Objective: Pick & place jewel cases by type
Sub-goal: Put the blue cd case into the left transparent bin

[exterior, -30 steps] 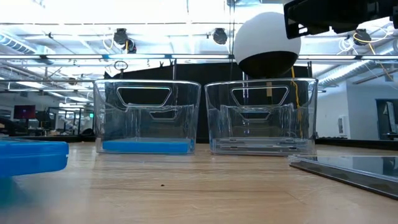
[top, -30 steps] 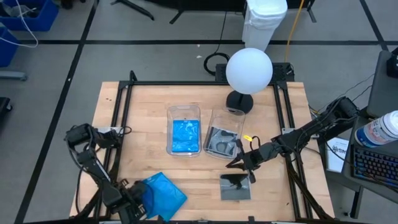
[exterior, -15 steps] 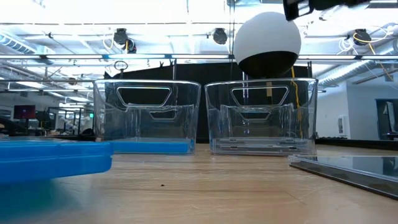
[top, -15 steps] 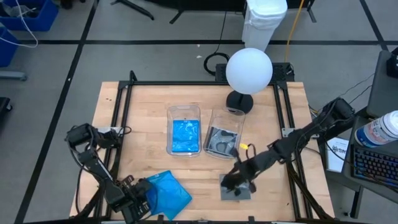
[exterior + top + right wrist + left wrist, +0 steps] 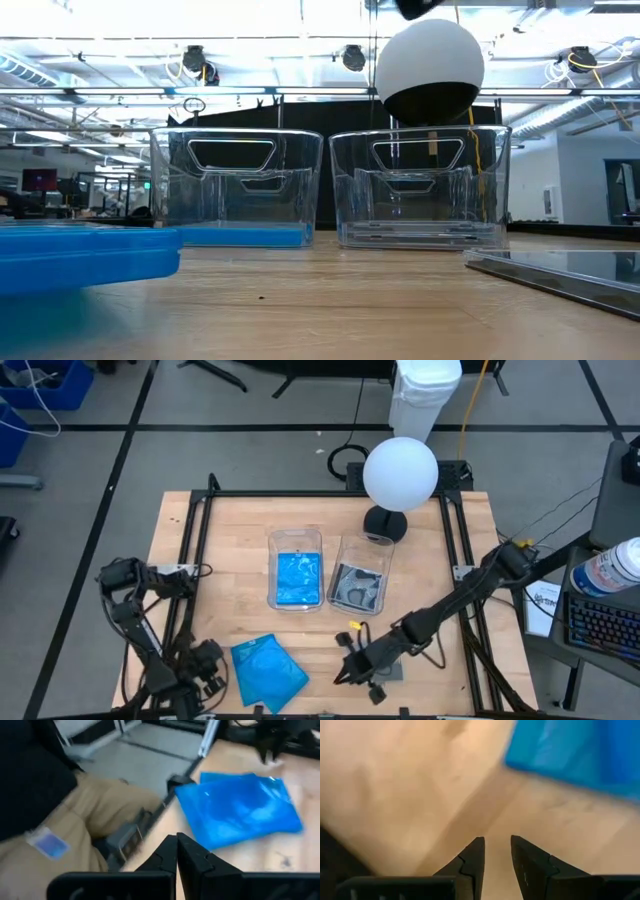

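Two overlapping bright blue jewel cases lie flat near the table's near edge and also show in the low view (image 5: pixel 80 258). My left gripper (image 5: pixel 212 665) stands just left of them, fingers narrowly open (image 5: pixel 497 844) over bare wood, touching nothing. A dark grey jewel case (image 5: pixel 560 268) lies flat at near right, mostly hidden under my right arm in the high view (image 5: pixel 392 670). My right gripper (image 5: pixel 345 668) hovers between the blue cases and the grey one, shut and empty (image 5: pixel 176 842), pointing toward the blue cases (image 5: pixel 240 810).
Two clear tubs stand mid-table: the left tub (image 5: pixel 297 568) holds blue cases, the right tub (image 5: pixel 358 588) holds grey ones. A white globe lamp (image 5: pixel 400 475) stands behind them. A person's tan trousers (image 5: pixel 75 820) show beyond the near edge. Black frame rails (image 5: pixel 190 560) flank the table.
My right gripper has swept from beside the right tub toward the near edge and the left, passing over the grey case. A blue case first slid a little to the right with my left gripper. The left gripper then drew back from it toward the left edge.
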Controlling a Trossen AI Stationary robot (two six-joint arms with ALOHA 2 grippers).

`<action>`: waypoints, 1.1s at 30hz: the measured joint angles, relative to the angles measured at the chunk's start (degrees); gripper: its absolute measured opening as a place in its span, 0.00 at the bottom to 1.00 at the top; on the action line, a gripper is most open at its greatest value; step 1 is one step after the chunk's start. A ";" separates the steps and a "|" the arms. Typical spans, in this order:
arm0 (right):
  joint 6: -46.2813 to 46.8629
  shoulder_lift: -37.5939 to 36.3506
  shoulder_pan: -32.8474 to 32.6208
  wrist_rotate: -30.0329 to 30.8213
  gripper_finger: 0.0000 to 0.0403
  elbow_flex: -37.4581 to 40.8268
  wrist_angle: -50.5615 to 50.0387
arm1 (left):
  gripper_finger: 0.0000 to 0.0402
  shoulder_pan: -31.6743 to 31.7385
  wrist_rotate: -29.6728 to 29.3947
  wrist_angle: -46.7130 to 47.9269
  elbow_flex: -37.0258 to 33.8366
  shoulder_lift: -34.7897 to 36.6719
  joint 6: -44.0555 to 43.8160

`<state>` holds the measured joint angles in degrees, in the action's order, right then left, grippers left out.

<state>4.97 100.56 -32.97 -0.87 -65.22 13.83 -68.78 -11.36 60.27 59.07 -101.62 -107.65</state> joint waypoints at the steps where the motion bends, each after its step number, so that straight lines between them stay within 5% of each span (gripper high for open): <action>1: 1.09 1.08 0.00 -0.48 0.00 -0.04 1.90 | 0.25 -0.76 -0.24 0.52 0.01 0.11 -0.41; 9: 16.61 7.09 3.57 -0.79 0.07 0.03 7.42 | 0.25 -4.25 -2.34 1.14 0.13 0.24 -0.50; 22: 43.87 16.60 6.49 -5.09 0.48 0.07 19.36 | 0.25 -4.54 -10.82 -2.72 0.28 0.35 10.72; 33: 54.00 24.37 6.81 -6.62 0.46 -5.39 21.04 | 0.25 -4.54 -17.46 -3.68 0.31 0.39 12.98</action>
<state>58.97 124.93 -26.16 -7.49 -70.61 34.87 -73.32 -28.82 56.59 59.37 -101.23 -94.68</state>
